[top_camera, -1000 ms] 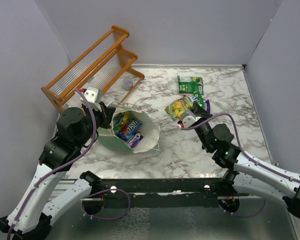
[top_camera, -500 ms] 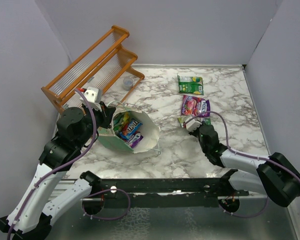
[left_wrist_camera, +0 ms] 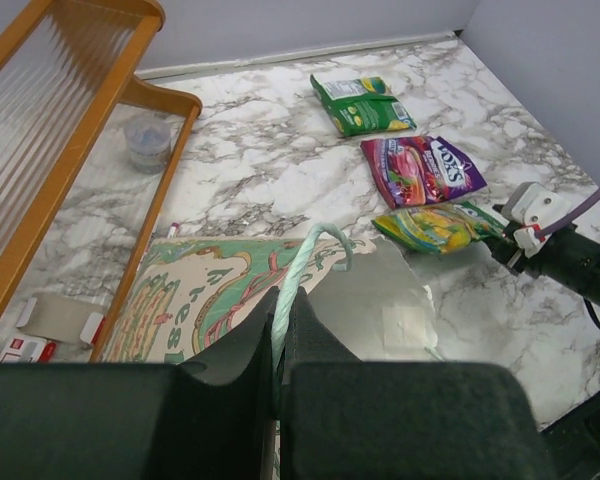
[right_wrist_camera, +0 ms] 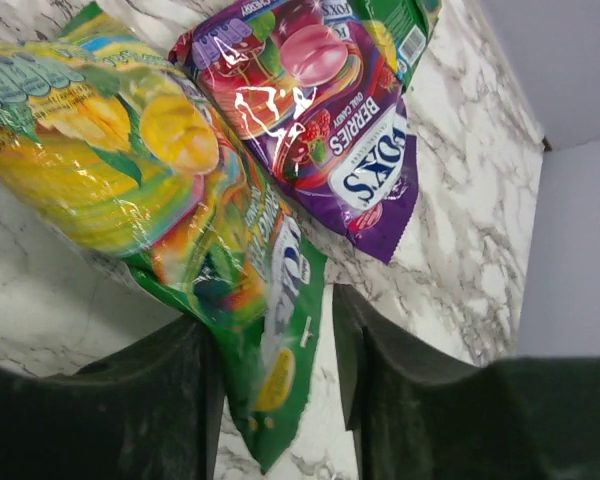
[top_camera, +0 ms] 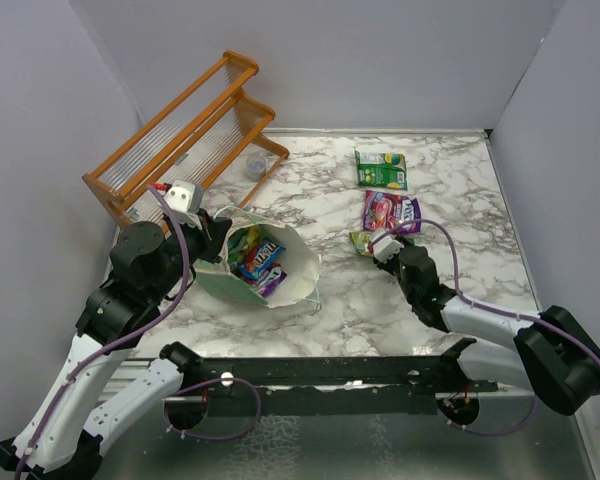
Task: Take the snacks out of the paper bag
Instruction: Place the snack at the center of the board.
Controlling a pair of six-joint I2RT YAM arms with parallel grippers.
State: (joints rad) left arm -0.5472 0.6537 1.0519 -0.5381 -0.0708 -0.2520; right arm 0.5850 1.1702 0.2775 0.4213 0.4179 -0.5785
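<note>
The pale-green paper bag [top_camera: 292, 272] stands open on the marble table, with several snack packets [top_camera: 254, 256] inside. My left gripper [top_camera: 218, 232] is at its left rim, shut on the bag's string handle [left_wrist_camera: 298, 268], which runs up between the fingers [left_wrist_camera: 282, 300]. A green packet [top_camera: 380, 168], a purple-pink packet [top_camera: 390, 210] and a yellow-green packet [top_camera: 361, 240] lie on the table to the right. My right gripper [top_camera: 376, 242] is low at the yellow-green packet [right_wrist_camera: 130, 170], jaws open, with the packet's corner lying between them [right_wrist_camera: 275, 340].
An orange wooden rack [top_camera: 180, 135] stands at the back left, with a small clear cup [left_wrist_camera: 147, 140] beside it and a small white box [left_wrist_camera: 55, 318] beneath. Grey walls close in the table on three sides.
My right gripper came down from above the table and set the yellow-green packet beside the purple-pink one, with its jaws now open. The left gripper still holds the bag handle, shifted slightly.
</note>
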